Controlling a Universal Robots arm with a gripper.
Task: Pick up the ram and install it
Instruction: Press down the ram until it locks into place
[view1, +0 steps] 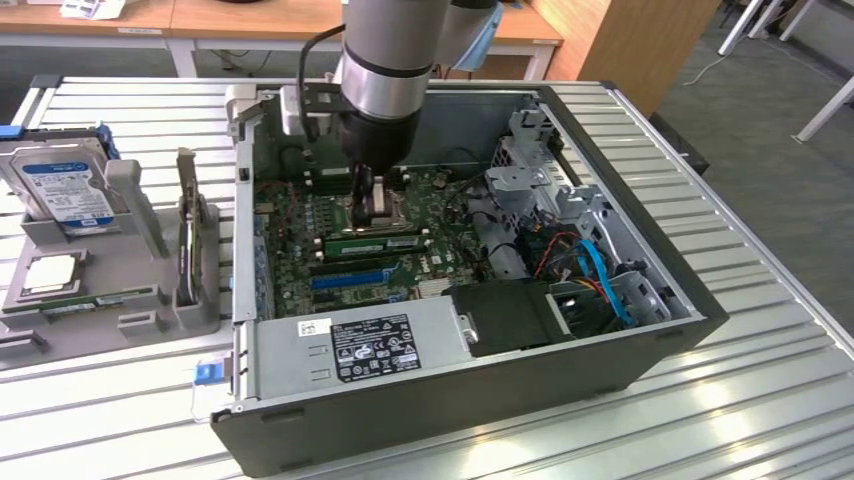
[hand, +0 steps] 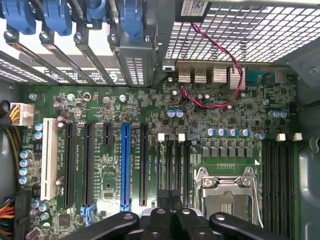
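Note:
The ram (view1: 378, 241), a narrow green stick with dark chips, stands in a memory slot on the motherboard (view1: 350, 282) inside the open computer case (view1: 667, 300). It sits right beside the CPU socket (view1: 387, 207). My gripper (view1: 367, 218) hangs straight down over the socket, just behind the stick and close above the board. In the wrist view my black fingers (hand: 160, 222) are pressed together, the gripper (hand: 171, 220) shut with nothing visible between them. They hover over the memory slots (hand: 175, 165) next to the CPU socket (hand: 227, 195). I cannot tell whether the fingertips touch the stick.
A grey fixture (view1: 134, 322) at the exterior view's left holds a hard drive (view1: 60, 185), an upright dark card (view1: 187, 240), a processor and a thin green board (view1: 94, 300). Inside the case are the power supply (view1: 360, 345), drive cages (view1: 541, 180) and blue cables (view1: 607, 285).

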